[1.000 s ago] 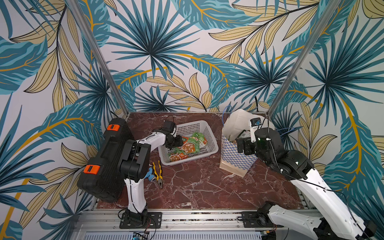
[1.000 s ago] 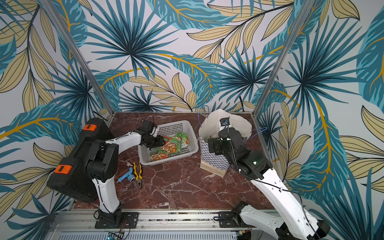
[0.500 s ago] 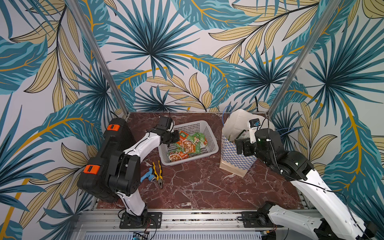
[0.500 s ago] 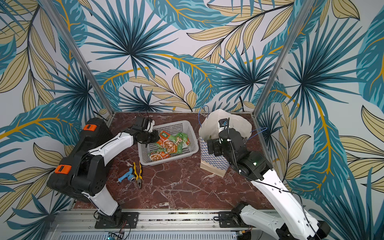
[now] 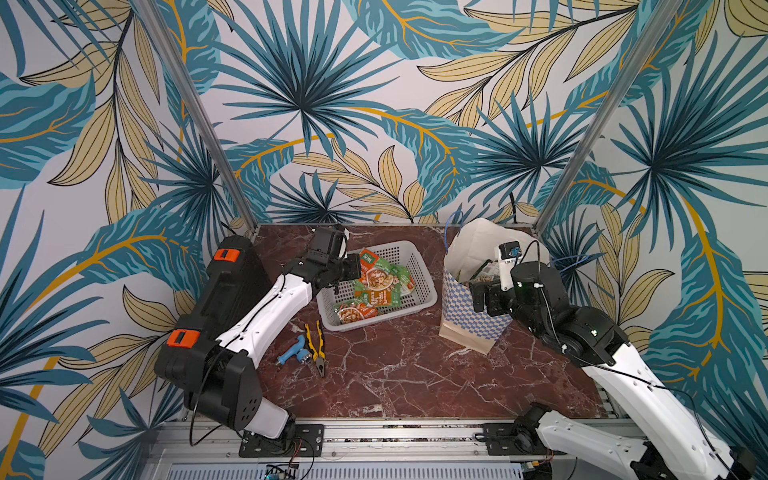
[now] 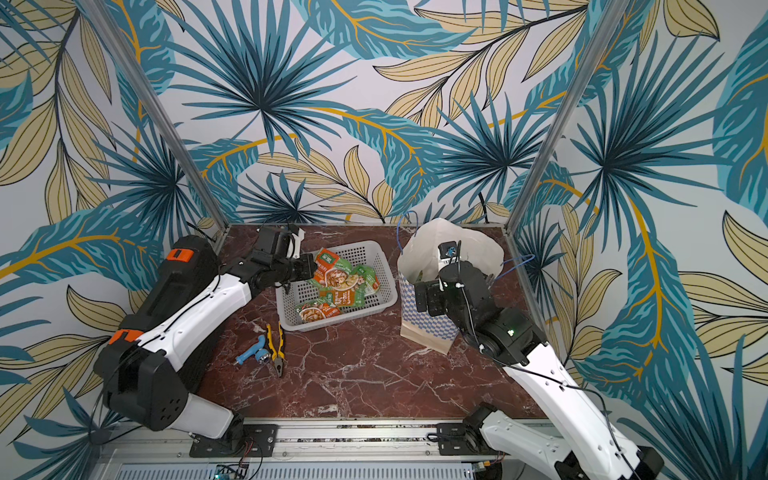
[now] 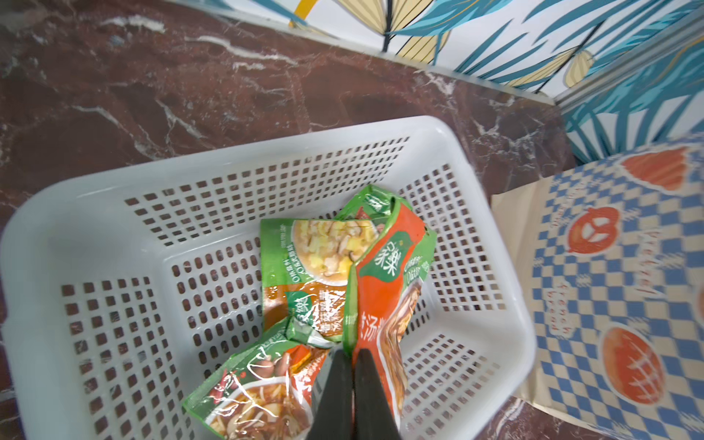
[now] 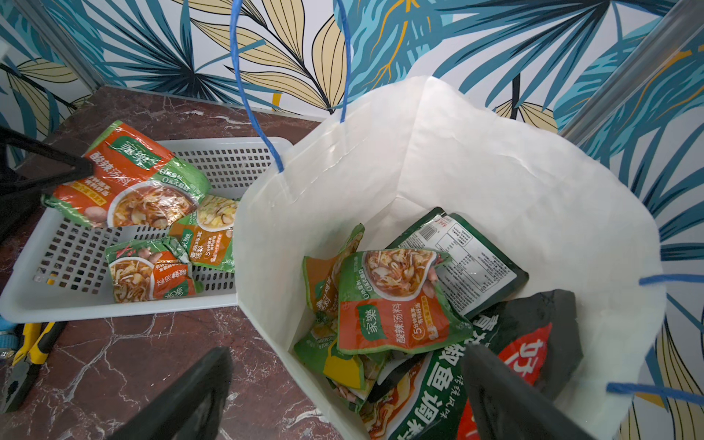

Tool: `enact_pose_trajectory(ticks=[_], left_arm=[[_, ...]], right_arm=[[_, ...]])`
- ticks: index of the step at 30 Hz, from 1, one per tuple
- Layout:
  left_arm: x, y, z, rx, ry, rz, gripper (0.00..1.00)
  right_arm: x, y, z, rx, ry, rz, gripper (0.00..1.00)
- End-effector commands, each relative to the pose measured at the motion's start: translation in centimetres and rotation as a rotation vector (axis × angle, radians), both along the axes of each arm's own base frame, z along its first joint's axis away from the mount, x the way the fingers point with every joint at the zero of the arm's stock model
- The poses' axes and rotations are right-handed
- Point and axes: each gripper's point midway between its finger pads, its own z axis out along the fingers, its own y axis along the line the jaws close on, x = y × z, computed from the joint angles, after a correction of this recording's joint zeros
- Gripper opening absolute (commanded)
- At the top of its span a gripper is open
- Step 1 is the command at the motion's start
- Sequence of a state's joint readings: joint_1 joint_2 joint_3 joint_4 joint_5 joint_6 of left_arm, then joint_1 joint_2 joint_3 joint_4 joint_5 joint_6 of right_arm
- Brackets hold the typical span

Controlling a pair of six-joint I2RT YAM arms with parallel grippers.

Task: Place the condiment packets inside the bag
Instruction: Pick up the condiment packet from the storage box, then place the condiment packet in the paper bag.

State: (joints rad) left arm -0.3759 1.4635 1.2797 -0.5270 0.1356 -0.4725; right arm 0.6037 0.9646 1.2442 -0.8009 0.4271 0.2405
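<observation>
The left gripper [image 7: 352, 352] is pinched shut on the edge of an orange-and-green packet [image 7: 384, 289], holding it tilted over the basket [image 7: 228, 148], apparently clear of the pile below. The right gripper [image 8: 346, 352] stands wide open at the bag [image 8: 457, 152], one finger outside the near wall and one inside, clamping nothing. The bag stands upright just beside the basket, mouth open. Several packets [image 8: 392, 304] already lie on its floor, so the task looks well past halfway. What is left: carry the held packet across and drop it in, then clear the basket, where at least two more [image 8: 148, 270] lie side by side; another may be hidden under the held one
</observation>
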Motion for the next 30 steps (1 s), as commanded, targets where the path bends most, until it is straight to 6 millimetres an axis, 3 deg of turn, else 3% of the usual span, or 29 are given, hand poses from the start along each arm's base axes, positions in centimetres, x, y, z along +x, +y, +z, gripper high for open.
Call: enact_pose_trajectory(ticks=[1, 13, 18, 24, 30], left_arm=[[-1.4, -1.2, 4.9, -0.047, -0.132, 0.001, 0.00], [-8.1, -7.4, 18.9, -0.286, -0.513, -0.117, 0.00], [-10.3, -10.6, 23.0, -0.339, -0.617, -0.160, 0.00], [-10.7, -15.8, 25.0, -0.317, -0.663, -0.224, 0.00], [-8.0, -20.1, 23.9, -0.220, -0.677, -0.189, 0.00]], right_arm=[[0.0, -1.3, 0.3, 0.035, -0.046, -0.082, 0.99], [-1.9, -6.1, 0.5, 0.106, -0.152, -0.314, 1.00], [-2.5, -7.9, 0.4, 0.099, -0.165, -0.417, 1.00], [-3.6, -10.0, 0.4, 0.093, -0.185, -0.522, 1.00], [-4.7, -11.0, 0.4, 0.116, -0.206, -0.555, 0.99]])
